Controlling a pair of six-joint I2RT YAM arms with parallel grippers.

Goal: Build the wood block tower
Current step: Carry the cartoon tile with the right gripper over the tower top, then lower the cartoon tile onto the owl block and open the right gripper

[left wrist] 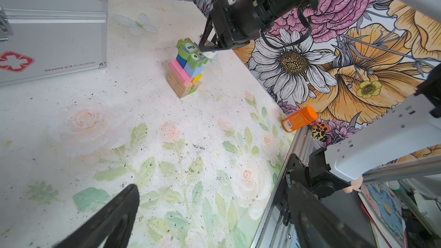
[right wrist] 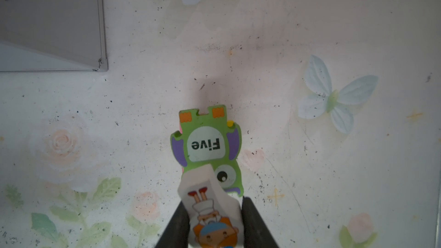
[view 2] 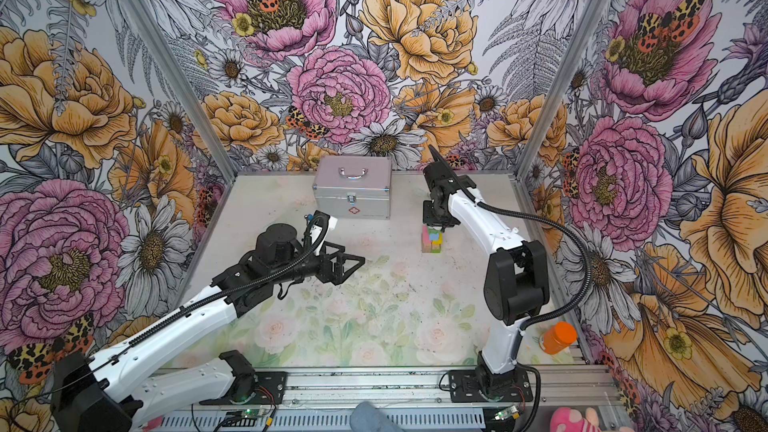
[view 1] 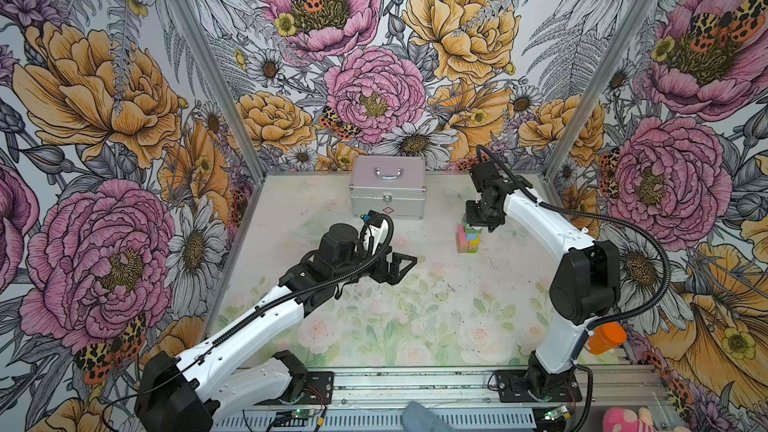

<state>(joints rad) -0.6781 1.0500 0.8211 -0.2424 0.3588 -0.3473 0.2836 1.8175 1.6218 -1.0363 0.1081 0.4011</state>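
1. The tower (left wrist: pixel 187 67) stands on the far half of the table (view 1: pixel 374 317), nearer its right edge than its left. It is a narrow stack of matte painted wood blocks: tan bricks with visible grain at the base, a green one beside them, then a pink brick, a dark blue cube, and light blue and yellow pieces.
2. On top lies a flat green figure piece (right wrist: pixel 207 149) with a notched outline. It has purple arms, orange squares, one round eye and a white oval printed "Five".
3. The right gripper (right wrist: pixel 214 202) points straight down over the tower top. Its jaws are clenched on the edges of a flat white figure piece (right wrist: pixel 210 211) with a curved outline and a printed child in a blue cap. The piece overlaps the green one; whether they touch cannot be told.
4. The right arm rises from the near right corner, bends at a high elbow and folds its wrist downward.
5. The left gripper (view 1: pixel 399 268) hangs over the table's middle, well apart from the tower. Its jaws are spread wide and grasp nothing, and its arm stretches low from the near left corner.
6. A silver metal case (view 1: pixel 386 189) sits at the far edge, left of the tower.
7. An orange bottle (view 1: pixel 606 338) lies at the near right corner.
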